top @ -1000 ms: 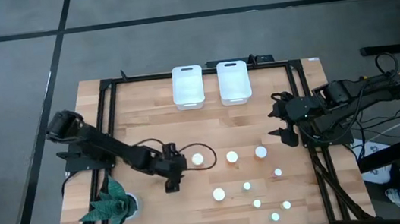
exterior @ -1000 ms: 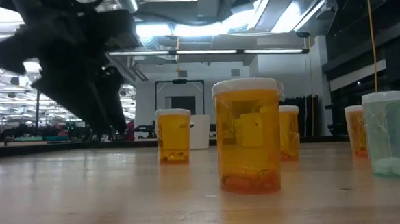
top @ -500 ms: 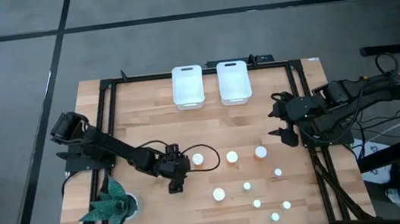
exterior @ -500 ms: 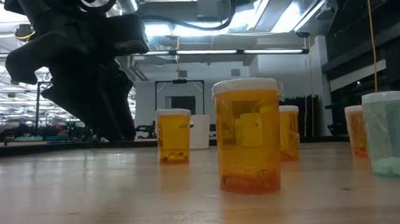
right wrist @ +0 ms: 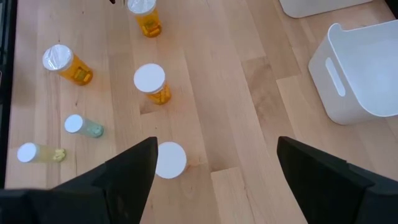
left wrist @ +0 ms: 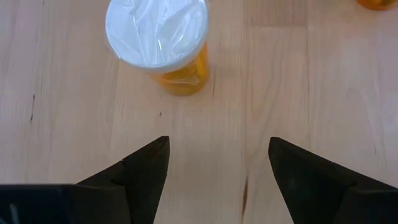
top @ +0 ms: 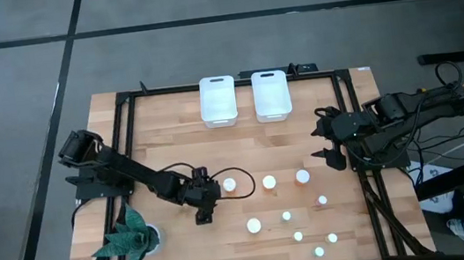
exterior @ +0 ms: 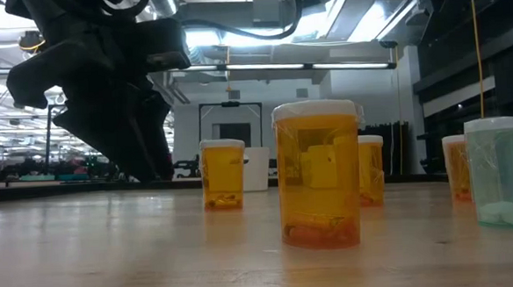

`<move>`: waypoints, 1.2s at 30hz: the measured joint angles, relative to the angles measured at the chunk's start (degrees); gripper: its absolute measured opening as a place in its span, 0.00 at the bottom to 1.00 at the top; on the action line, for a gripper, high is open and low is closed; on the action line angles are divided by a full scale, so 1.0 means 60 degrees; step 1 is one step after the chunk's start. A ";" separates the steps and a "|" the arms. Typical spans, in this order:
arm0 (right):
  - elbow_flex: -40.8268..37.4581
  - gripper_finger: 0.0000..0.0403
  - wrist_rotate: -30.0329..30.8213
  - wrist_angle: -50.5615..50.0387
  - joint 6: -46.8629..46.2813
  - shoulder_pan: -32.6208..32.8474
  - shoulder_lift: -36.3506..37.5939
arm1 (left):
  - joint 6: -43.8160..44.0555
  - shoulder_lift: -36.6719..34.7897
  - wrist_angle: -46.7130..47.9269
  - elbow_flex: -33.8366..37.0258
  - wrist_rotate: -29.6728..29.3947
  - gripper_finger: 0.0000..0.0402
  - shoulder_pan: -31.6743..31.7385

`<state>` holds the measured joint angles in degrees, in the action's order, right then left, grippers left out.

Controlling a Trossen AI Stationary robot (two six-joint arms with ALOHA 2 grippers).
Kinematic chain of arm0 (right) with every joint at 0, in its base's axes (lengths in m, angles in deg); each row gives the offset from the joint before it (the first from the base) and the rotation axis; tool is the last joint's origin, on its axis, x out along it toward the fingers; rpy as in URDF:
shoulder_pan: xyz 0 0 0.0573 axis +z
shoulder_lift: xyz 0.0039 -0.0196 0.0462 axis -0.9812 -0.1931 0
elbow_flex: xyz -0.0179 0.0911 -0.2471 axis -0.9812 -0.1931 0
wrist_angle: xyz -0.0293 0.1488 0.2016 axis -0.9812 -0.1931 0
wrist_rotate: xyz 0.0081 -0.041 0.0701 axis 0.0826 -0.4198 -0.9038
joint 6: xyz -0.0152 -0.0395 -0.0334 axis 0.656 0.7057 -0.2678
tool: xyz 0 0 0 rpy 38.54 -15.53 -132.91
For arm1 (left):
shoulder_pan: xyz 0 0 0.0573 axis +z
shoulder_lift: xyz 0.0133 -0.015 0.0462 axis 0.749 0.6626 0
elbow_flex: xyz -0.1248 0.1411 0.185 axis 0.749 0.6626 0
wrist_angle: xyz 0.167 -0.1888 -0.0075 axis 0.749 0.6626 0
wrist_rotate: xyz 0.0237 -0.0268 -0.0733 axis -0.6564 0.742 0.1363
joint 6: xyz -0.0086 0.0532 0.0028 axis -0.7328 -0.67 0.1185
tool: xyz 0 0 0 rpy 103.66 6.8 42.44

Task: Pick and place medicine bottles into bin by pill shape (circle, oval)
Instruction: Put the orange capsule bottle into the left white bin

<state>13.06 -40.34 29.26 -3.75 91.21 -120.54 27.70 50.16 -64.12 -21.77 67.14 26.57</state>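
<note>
- Table (top: 172, 146): wood top, black frame around it.
- Two white bins (top: 218, 101) and (top: 270, 95) side by side at the far edge, nothing visible in them.
- Left arm reaches to mid-table; left end effector (top: 206, 201) part open, holding nothing, just beside the leftmost orange bottle (top: 230, 184). Wrist view: that bottle (left wrist: 158, 37) stands upright ahead of the open fingers (left wrist: 146, 171), not touching.
- Right arm waits at the right edge; right end effector (top: 326, 141) wide open, holding nothing, clear of the bottles.
- Green plant (top: 125, 237) at the near-left corner.
- Orange bottles: three in a row mid-table, with (top: 269, 181) and (top: 302, 176) right of the first, and a fourth (top: 254, 226) nearer.
- Small bottles (top: 298, 236): scattered near-right, all on the table, none in a bin.
</note>
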 joint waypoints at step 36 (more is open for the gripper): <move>0.0000 0.82 0.0000 -0.0002 0.0001 0.0000 0.0000 | 0.1009 -0.0011 -0.0105 0.0000 0.0109 0.67 0.0503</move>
<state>13.06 -40.34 29.25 -3.74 91.21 -120.54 33.76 50.10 -64.74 -21.77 67.80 29.59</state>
